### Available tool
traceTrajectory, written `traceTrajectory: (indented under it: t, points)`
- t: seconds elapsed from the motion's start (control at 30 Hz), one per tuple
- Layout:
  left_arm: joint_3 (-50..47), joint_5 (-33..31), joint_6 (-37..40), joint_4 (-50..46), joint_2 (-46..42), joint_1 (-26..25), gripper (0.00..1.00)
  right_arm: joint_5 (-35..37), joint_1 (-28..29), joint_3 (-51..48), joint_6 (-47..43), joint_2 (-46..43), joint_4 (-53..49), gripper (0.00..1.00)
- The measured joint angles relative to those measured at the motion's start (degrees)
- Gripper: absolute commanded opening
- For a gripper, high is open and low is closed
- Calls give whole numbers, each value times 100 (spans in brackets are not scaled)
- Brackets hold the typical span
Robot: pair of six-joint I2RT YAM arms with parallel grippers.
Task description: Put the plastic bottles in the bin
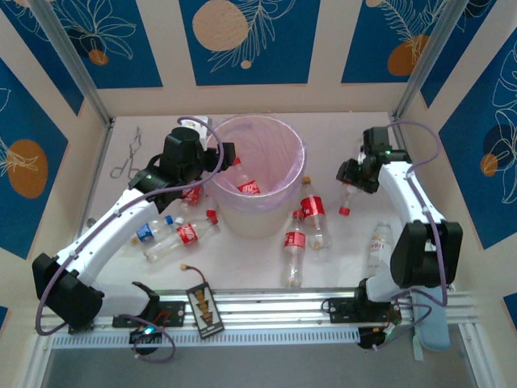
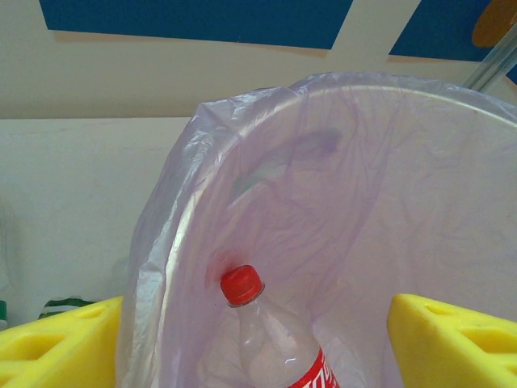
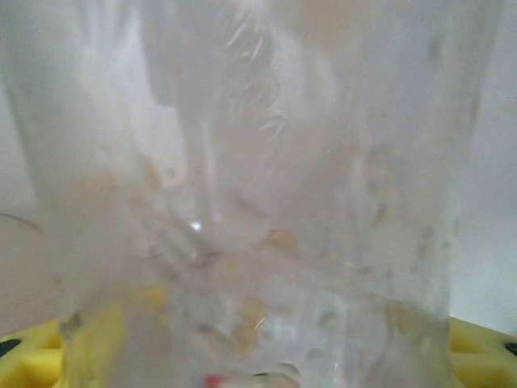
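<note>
1. While poised at bin (image 1: pixel 250 217) rim, shows left gripper (image 1: pixel 224 155) jaws released, empty.
2. Lies inside bin: red-capped bottle (image 2: pixel 275 347), cap up.
3. Brackets clear bottle (image 3: pixel 258 202) with right gripper (image 1: pixel 352 183) jaws; clenched or not, cannot tell.
4. Leaves loose bottles (image 1: pixel 295 246) lying on tabletop (image 1: pixel 349 242) beside bin.

Left claw (image 1: pixel 224 155) spread wide; right claw (image 1: pixel 354 178) clamped on bottle (image 1: pixel 347 199).
</note>
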Motion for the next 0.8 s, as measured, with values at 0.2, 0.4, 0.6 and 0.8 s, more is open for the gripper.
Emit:
traceTrajectory:
  t: [0.2,0.4,0.6,0.8]
  points:
    - [-2,15,-2,7,0,2,80,-289,400,1368,-107,-570,-306,57]
    - [-20,109,-46,66,0,13,68,-328,1661,3086,-291,-476,-494,56]
    - [-70,101,-81,107,-26,44,57,-623,2741,4345,-431,190,-494,55]
    - [-107,133,-157,107,-39,57,48,-940,3379,4802,-581,1274,-610,55]
